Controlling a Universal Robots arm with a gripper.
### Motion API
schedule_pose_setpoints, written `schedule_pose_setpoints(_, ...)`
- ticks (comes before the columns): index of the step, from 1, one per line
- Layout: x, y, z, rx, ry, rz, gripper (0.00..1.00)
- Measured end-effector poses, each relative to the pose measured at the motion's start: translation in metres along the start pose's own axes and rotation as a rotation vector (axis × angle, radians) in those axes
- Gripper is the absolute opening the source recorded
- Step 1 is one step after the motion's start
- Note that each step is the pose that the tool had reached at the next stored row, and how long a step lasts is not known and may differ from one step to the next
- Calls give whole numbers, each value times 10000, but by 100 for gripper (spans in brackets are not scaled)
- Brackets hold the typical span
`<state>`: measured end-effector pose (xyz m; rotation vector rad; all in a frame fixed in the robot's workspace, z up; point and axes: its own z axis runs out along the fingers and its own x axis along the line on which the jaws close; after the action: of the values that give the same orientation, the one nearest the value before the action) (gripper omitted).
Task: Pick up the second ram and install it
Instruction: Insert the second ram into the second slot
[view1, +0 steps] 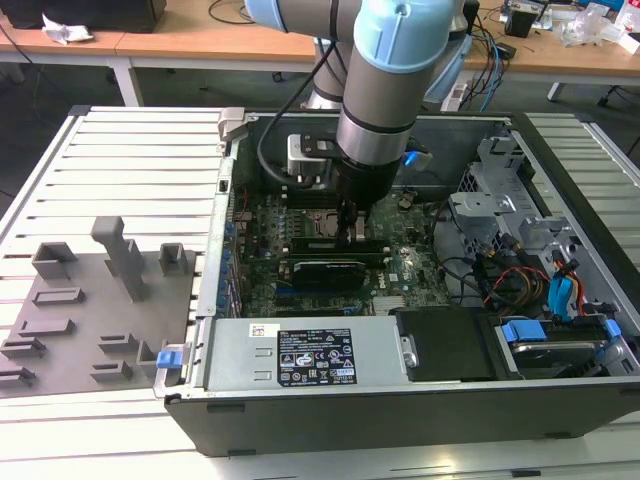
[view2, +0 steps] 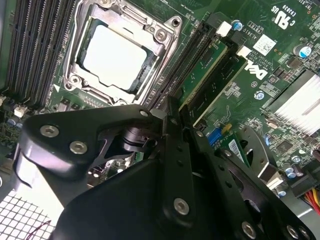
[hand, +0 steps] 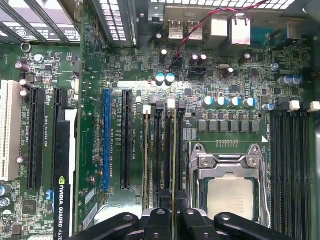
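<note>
1. Gripper (hand: 172, 220) clamped on the ram (hand: 173, 165), pinching its top edge; the stick stands on edge over the slots (hand: 161, 150) just beside the socket (hand: 231, 192).
2. In the second wrist view, ram (view2: 207, 82) runs along a slot, fingers (view2: 172, 125) meeting at its near end.
3. Likely light, stiff, thin, fragile; grip edges, not chips.
4. Tight room: case (view1: 400, 400) walls, black card (view1: 325, 272) near, cables (view1: 500, 270) aside.
</note>
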<state>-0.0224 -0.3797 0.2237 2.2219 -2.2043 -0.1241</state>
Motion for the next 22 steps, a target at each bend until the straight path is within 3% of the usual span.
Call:
schedule_pose_setpoints(5, 0, -5, 3, -10, 13, -218, 14)
schedule_pose_setpoints(15, 1, -7, 32, -9, 8, -218, 15)
schedule_pose_setpoints(17, 1, -7, 32, -9, 9, -218, 21)
schedule_pose_setpoints(19, 1, -6, 31, -10, 10, -218, 34)
schedule_pose_setpoints(21, -1, -4, -10, -10, 12, -218, 34)
schedule_pose_setpoints(22, -5, 1, -84, -9, 15, -218, 34)
